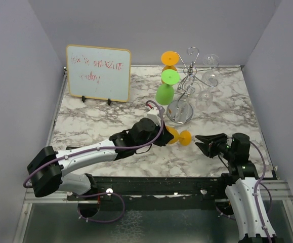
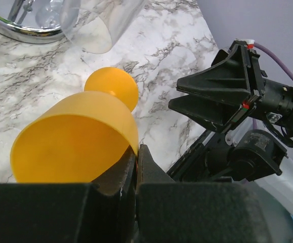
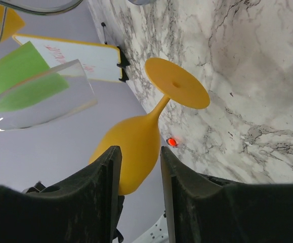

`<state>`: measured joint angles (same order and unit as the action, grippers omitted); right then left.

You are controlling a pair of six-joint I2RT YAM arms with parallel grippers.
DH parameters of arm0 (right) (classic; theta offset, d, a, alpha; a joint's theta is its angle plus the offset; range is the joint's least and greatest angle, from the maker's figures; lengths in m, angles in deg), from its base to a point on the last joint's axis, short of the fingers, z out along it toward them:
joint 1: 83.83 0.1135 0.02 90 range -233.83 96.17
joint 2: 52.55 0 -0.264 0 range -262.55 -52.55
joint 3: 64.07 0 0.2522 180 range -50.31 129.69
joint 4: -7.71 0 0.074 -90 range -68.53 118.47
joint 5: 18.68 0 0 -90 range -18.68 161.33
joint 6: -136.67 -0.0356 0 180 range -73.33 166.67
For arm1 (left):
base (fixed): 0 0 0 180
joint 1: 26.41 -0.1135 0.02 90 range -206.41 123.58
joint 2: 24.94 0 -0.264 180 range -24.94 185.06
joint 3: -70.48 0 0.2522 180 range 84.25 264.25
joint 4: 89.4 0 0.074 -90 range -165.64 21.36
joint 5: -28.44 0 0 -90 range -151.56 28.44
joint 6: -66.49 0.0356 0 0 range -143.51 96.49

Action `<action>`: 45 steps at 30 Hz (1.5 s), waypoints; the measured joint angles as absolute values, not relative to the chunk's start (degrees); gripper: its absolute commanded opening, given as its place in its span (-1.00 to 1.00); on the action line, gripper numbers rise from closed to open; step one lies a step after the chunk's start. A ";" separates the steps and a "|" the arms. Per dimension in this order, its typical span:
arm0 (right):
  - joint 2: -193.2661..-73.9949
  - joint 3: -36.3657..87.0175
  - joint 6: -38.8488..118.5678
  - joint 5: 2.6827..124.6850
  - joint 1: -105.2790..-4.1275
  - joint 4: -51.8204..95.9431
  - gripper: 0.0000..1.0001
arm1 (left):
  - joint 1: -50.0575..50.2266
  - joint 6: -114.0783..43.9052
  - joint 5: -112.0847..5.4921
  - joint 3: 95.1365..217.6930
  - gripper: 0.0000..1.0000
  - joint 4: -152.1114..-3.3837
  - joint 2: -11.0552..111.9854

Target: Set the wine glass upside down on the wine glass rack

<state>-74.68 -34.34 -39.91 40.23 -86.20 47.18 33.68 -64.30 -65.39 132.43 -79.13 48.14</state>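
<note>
The wine glass (image 1: pixel 177 135), an orange one, is lying on its side well above the bench (image 1: pixel 100 126), in front of the wine glass rack (image 1: pixel 179 114). The left gripper (image 1: pixel 161 135) is pinching the bowl's rim, its jaws closed tight on the thin wall. The foot is pointing at the right gripper (image 1: pixel 203 143), whose jaws are standing partly open, close to the foot but gripping nothing.

It is looking like opaque plastic, so it is probably light, stiff and smooth rather than fragile. The rim pinch is likely letting it pivot. A hold across the bowl or low on the stem would be steadier and would be leaving the foot free to slide into a curled arm.

I am counting two orange glasses, this one and another (image 1: pixel 170 57) at the rack's far side. There is one green glass (image 1: pixel 165 92) hanging bowl-down and at least two clear glasses (image 1: pixel 211 78), whose exact number I cannot tell. There is one rack and one whiteboard (image 1: pixel 98 73).
</note>
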 measured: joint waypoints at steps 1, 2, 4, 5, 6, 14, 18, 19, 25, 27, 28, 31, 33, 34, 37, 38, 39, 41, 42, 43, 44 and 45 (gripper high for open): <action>-75.20 -34.47 -40.13 40.08 -86.20 46.85 -0.13 | 34.14 -64.13 -65.72 132.43 -1.00 -80.05 48.82; -75.64 -34.49 -40.33 39.99 -86.20 46.70 -0.12 | 34.60 -63.95 -66.05 132.43 -1.00 -81.01 49.51; -76.12 -34.54 -40.35 39.91 -86.20 46.37 -0.13 | 35.54 -63.69 -66.68 132.43 -1.00 -82.78 50.76; -76.19 -34.58 -40.37 39.91 -86.20 46.24 -0.15 | 36.06 -63.54 -67.01 132.43 -1.00 -83.63 51.42; -76.19 -34.67 -40.39 39.91 -86.20 46.07 -0.19 | 36.50 -63.49 -67.29 132.45 -1.00 -84.24 51.90; -76.84 -35.06 -40.94 40.19 -86.20 46.00 -0.22 | 40.48 -61.81 -70.57 133.63 -1.00 -88.66 55.24; -78.55 -35.06 -40.90 40.60 -86.20 46.00 -0.19 | 41.22 -60.76 -71.64 134.11 -1.00 -90.30 55.48; -78.94 -35.06 -40.85 40.85 -86.20 46.04 -0.19 | 41.24 -60.63 -71.69 134.22 -1.00 -90.71 55.55; -79.73 -35.50 -41.46 41.74 -86.20 45.26 -0.19 | 41.44 -60.26 -71.67 134.48 -1.00 -92.81 56.29; -80.17 -36.05 -42.32 41.92 -86.20 44.36 -0.19 | 41.51 -60.26 -71.45 134.48 -1.00 -93.34 56.53; -80.49 -36.27 -42.58 41.98 -86.20 43.84 -0.19 | 41.55 -60.28 -71.38 134.48 -1.00 -93.58 56.62; -81.59 -36.35 -43.34 42.22 -86.20 42.09 -0.19 | 41.59 -60.30 -70.99 134.48 -1.00 -94.04 56.64; -82.29 -36.33 -43.47 42.38 -86.20 41.10 -0.19 | 41.59 -60.32 -70.73 134.48 -1.00 -94.60 56.64; -82.72 -36.33 -43.52 42.48 -86.20 40.65 -0.19 | 41.59 -60.32 -70.62 134.48 -1.00 -94.85 56.64; -83.77 -36.33 -43.80 42.59 -86.20 39.60 -0.20 | 41.59 -60.28 -70.11 134.46 -1.00 -95.39 56.64; -84.03 -36.33 -43.85 42.62 -86.20 39.16 -0.21 | 41.59 -60.26 -70.01 134.46 -1.00 -95.57 56.64; -84.23 -36.33 -43.93 42.62 -86.20 38.81 -0.21 | 41.59 -60.19 -69.92 134.46 -1.00 -95.83 56.68; -84.65 -36.33 -44.00 42.62 -86.20 38.18 -0.21 | 41.59 -59.91 -69.76 134.44 -1.00 -96.29 56.81; -84.84 -36.33 -44.15 42.64 -86.20 37.78 -0.21 | 41.59 -59.63 -69.70 134.44 -1.00 -96.55 56.97; -85.08 -36.33 -44.35 42.68 -86.20 37.59 -0.21 | 41.59 -59.47 -69.63 134.44 -1.00 -96.72 57.14; -85.30 -36.33 -44.46 42.75 -86.20 37.37 -0.21 | 41.59 -59.28 -69.55 134.44 -1.00 -97.01 57.36; -85.54 -36.33 -44.68 42.79 -86.20 37.26 -0.21 | 41.59 -59.06 -69.52 134.44 -1.00 -97.21 57.60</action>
